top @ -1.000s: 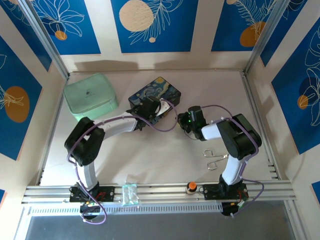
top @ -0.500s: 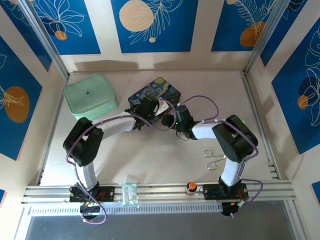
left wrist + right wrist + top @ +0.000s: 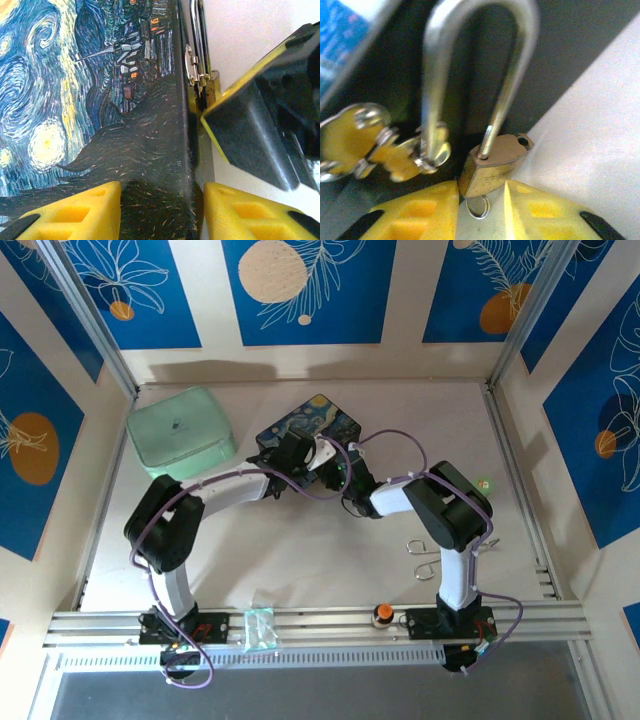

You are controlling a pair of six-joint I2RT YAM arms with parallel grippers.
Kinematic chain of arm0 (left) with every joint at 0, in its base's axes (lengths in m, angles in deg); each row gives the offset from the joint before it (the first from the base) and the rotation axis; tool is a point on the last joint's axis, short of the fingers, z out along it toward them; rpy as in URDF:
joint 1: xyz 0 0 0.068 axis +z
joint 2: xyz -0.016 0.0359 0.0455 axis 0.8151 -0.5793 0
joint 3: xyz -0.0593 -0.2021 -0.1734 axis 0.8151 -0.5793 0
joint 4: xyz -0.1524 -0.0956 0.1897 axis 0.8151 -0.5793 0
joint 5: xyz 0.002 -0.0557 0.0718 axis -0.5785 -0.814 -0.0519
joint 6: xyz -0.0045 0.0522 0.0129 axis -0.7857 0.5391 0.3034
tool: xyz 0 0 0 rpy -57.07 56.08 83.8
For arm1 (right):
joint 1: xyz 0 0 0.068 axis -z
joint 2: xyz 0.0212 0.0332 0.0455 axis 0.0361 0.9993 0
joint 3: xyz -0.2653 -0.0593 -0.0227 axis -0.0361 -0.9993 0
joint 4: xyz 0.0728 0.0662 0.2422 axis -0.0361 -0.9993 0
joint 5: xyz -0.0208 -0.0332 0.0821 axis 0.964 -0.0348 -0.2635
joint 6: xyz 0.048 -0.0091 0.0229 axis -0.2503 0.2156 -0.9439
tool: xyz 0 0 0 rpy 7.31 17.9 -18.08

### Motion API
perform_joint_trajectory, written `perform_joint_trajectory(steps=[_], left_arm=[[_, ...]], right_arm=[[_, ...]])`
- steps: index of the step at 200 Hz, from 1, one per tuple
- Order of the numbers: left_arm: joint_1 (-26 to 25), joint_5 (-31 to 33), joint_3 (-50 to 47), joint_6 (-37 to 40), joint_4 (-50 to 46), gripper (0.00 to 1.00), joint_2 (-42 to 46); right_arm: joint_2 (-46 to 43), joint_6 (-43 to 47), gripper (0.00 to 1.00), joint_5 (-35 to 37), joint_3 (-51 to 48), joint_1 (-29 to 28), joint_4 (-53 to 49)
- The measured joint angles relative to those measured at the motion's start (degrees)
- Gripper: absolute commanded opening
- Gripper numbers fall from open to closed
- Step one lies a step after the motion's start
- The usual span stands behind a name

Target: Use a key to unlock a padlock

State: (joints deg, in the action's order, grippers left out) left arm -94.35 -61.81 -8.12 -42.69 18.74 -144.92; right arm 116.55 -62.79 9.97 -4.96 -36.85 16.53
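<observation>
— Padlock (image 3: 492,172): where does it sit?
— Against the near right side of the starry tin (image 3: 312,425), around mid-tabletop. The right fingers (image 3: 415,212) pinch the lower end of its brass body from both sides. One leg of the shackle (image 3: 514,82) stands in the body. The other hangs free to the left, and an open hole shows in the body's top.
— And the key (image 3: 192,65)?
— Small brass-coloured pieces hang on a ring round that free leg, close to the tin's wall. They are too blurred to tell more. A thin wire ring (image 3: 477,206) shows just under the body, between the fingertips.
— Left to right, what crowds the edges?
— A mint-green case (image 3: 180,435) sits far left, apart from the tin. The left fingers (image 3: 85,212) stand apart astride the tin's right rim, one over the lid and one just off the wall. I cannot tell whether they press on it. Just beyond them, the padlock stands between the tin's wall and the right fingers. Further right, bent wire loops (image 3: 425,555) lie well apart, beside the right arm.
— Room to move?
— Open tabletop (image 3: 300,550) lies in front of both wrists.
— Surface and room?
— The tabletop is pale, with a metal rail (image 3: 320,622) along the near edge. Blue-and-cream leaf panels (image 3: 300,290) cover the walls.
</observation>
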Motion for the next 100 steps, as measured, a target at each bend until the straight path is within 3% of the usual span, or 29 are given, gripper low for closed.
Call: perform_joint_trajectory(steps=[52, 100], left_arm=[[0.0, -2.9, -0.5, -0.1, 0.7, 0.43, 0.3], [0.0, -3.0, -0.7, -0.1, 1.0, 0.43, 0.4]], right_arm=[[0.1, -8.0, 0.14, -2.9, -0.8, 4.9, 4.8], [4.1, -14.5, 0.11, -13.0, -6.8, 11.8, 22.9]])
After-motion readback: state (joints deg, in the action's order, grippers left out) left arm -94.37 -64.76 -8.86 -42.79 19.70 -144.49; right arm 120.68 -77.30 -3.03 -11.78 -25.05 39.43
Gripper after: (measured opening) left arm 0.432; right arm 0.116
